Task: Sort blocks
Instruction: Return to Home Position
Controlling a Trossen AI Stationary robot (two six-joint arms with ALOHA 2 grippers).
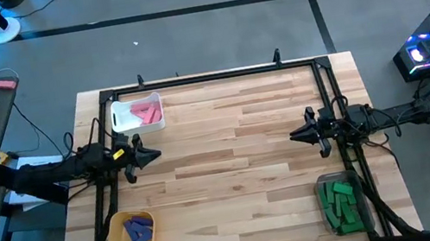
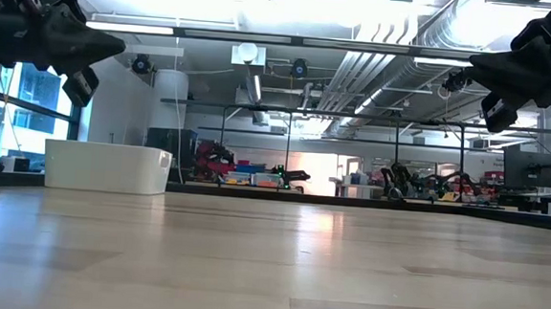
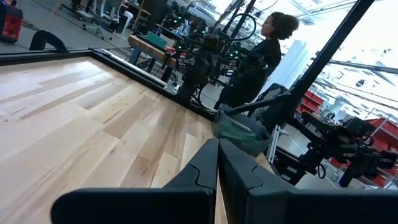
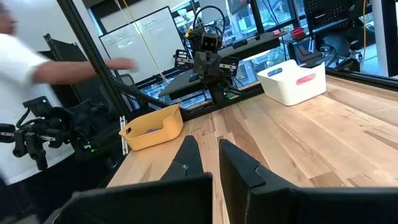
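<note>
The blocks lie in three bins. Pink blocks [image 1: 146, 112] are in the white bin [image 1: 118, 117] at the table's far left. Blue-purple blocks [image 1: 137, 240] fill the yellow bin [image 1: 116, 229] at the near left. Green blocks [image 1: 341, 202] sit in the clear bin [image 1: 323, 183] at the near right. My left gripper [image 1: 153, 155] hangs above the table's left side, shut and empty, pointing right. My right gripper [image 1: 293, 135] hangs above the right side, pointing left, its fingers a narrow gap apart and empty.
A black frame [image 1: 208, 78] runs along the table's edges. The wooden tabletop [image 1: 231, 162] between the two grippers is bare. A person [image 3: 267, 43] stands beyond the table's right edge, and another person's arm [image 4: 118, 64] reaches out beyond its left side.
</note>
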